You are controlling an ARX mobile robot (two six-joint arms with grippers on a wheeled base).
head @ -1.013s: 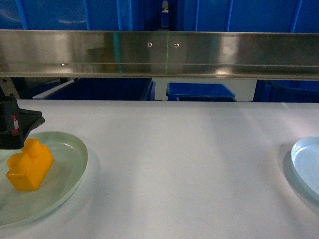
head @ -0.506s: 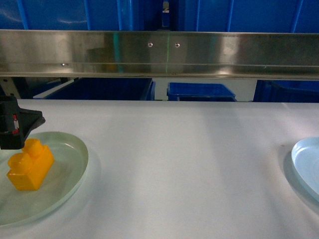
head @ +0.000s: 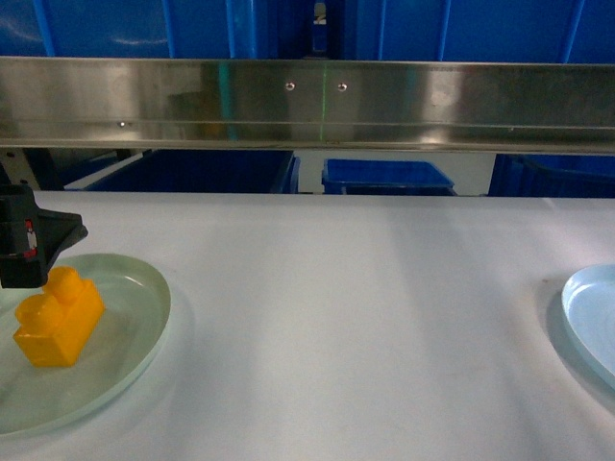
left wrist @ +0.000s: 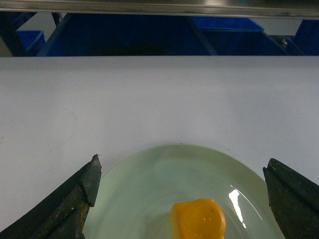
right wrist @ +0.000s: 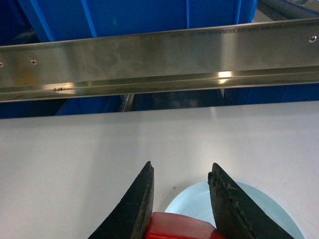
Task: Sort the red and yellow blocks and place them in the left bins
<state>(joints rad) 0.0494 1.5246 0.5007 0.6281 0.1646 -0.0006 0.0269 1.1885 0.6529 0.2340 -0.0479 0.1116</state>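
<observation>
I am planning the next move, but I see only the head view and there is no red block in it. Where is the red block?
Observer: The red block sits clamped between the fingers of the right gripper, with the pale blue plate just beyond it.
Operator: And the other arm, does it hold anything?
Observer: No. The left gripper is wide open, with one finger on each side of the yellow block, and it does not touch it.

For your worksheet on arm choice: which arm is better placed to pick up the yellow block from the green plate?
Left. Its tool is open, fingers straddling the yellow block on the green plate. The right tool is over the pale blue plate, with a red block between its fingers.
</observation>
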